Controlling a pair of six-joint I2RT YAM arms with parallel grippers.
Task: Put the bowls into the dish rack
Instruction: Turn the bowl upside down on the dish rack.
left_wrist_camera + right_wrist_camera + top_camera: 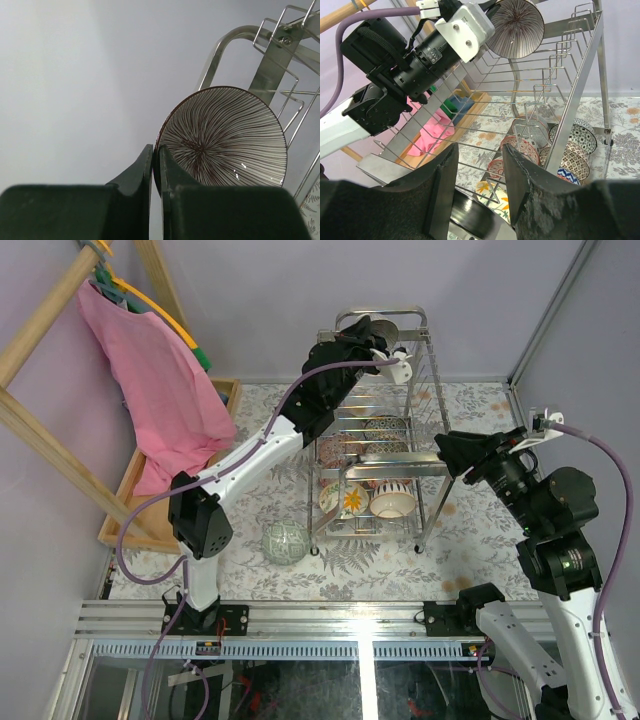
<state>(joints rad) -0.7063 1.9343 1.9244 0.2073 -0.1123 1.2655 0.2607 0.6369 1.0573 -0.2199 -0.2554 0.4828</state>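
We see a white bowl (222,137) with thin dark lines spreading from its middle, a shiny silver dish rack (272,65), and a pink cloth (150,390).

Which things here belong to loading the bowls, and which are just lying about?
Job: striped bowl, pinched by left gripper; dish rack; racked bowls; loose green bowl.
Lying about: pink cloth; wooden tray; wooden frame.

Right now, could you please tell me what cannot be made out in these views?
Left wrist: lower rim of the striped bowl, behind the left gripper.
Right wrist: the dish rack's metal rail, cut by the right gripper and bottom edge.
Top: lower-tier bowls, behind dish rack wires.
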